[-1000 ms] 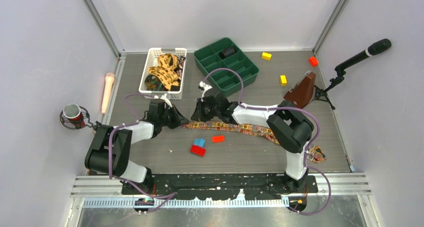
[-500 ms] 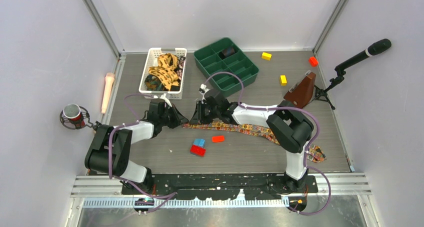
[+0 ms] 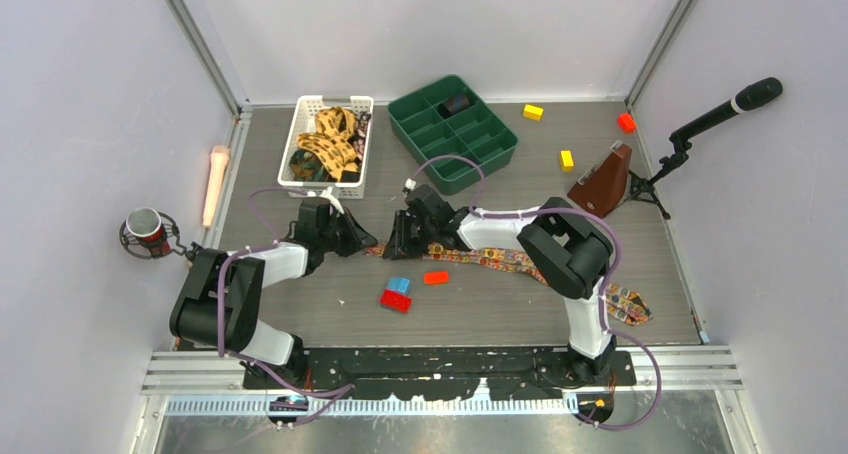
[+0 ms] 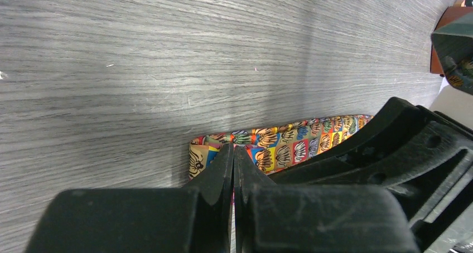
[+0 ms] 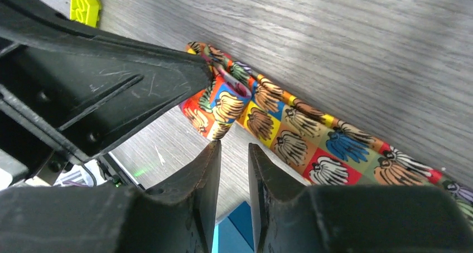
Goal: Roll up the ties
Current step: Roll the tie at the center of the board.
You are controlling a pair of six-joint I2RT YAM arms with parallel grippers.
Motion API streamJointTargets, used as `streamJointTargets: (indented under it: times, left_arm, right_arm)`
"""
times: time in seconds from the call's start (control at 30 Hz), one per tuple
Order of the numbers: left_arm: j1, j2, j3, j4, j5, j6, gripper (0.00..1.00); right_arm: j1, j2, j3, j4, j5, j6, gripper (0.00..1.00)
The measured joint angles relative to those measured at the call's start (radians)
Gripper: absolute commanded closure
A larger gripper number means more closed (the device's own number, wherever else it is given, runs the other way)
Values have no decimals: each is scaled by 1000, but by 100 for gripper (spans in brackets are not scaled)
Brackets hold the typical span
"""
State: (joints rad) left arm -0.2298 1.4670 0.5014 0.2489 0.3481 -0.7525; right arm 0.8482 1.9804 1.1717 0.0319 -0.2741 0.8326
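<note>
One long patterned tie (image 3: 500, 259) lies flat across the table, from the grippers to the right front. My left gripper (image 3: 362, 240) is shut on its left end; in the left wrist view the fingers (image 4: 233, 150) pinch the fabric edge (image 4: 279, 147). My right gripper (image 3: 393, 244) hovers just right of it, over the same end. In the right wrist view its jaws (image 5: 231, 147) stand slightly apart and empty, just short of the curled tie end (image 5: 223, 97). More ties (image 3: 325, 144) are heaped in the white basket (image 3: 300, 109).
A green divided tray (image 3: 490, 152) behind the grippers holds a dark roll (image 3: 458, 104). Blue (image 3: 399, 285), red (image 3: 395, 301) and orange (image 3: 436, 277) blocks lie just in front of the tie. Yellow and red blocks, a brown object (image 3: 603, 181) and a microphone stand (image 3: 720, 114) are at the back right.
My right gripper has moved a little down and nearer, closer to the tie end and the left gripper. The left gripper and the tie have stayed put.
</note>
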Motion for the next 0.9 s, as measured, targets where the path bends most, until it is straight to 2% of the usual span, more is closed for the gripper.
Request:
streamJointTargets:
  times: [0.4, 0.6, 0.77, 0.9]
  left_arm:
    - [0, 2, 1, 2, -2, 0, 100]
    - [0, 2, 1, 3, -8, 0, 100]
    - [0, 2, 1, 3, -8, 0, 100]
    - [0, 2, 1, 3, -8, 0, 100]
  right_arm:
    - [-22, 24, 3, 64, -24, 65, 74]
    - [-31, 24, 3, 84, -28, 80, 83]
    - [-32, 24, 3, 87, -22, 82, 83]
    - [-32, 24, 3, 71, 5, 59, 80]
